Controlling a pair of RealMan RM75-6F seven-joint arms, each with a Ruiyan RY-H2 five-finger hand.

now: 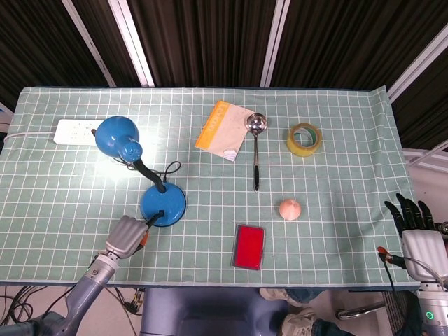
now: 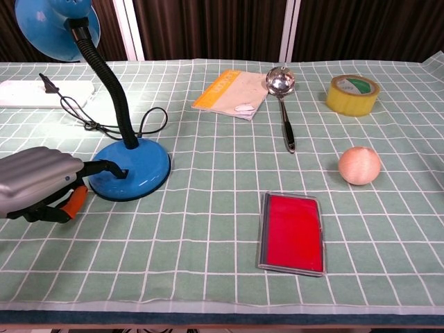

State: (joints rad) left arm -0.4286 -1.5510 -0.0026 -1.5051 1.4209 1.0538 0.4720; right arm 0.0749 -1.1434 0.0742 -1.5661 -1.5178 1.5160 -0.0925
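A table (image 1: 350, 231) under green checked cloth is carrying a blue desk lamp (image 1: 162, 204) just beyond the left hand (image 1: 128, 236), a power strip (image 1: 75, 130) farther off, and, rightward, a red case (image 1: 249, 246), peach ball (image 1: 290, 208), ladle (image 1: 256, 149), booklet (image 1: 224, 130) and tape roll (image 1: 304, 139).

I've got the blue desk lamp (image 1: 143, 175) on the left half of the checked cloth, standing upright on its round blue base (image 2: 131, 173). A black flexible neck (image 2: 105, 76) curves up from the base to the blue shade (image 1: 116, 135), which tips down and to the left. The lamp is lit: a bright patch glows on the cloth under the shade. Its black cord (image 2: 97, 125) loops beside the base, and a small black switch sits on the base's front.
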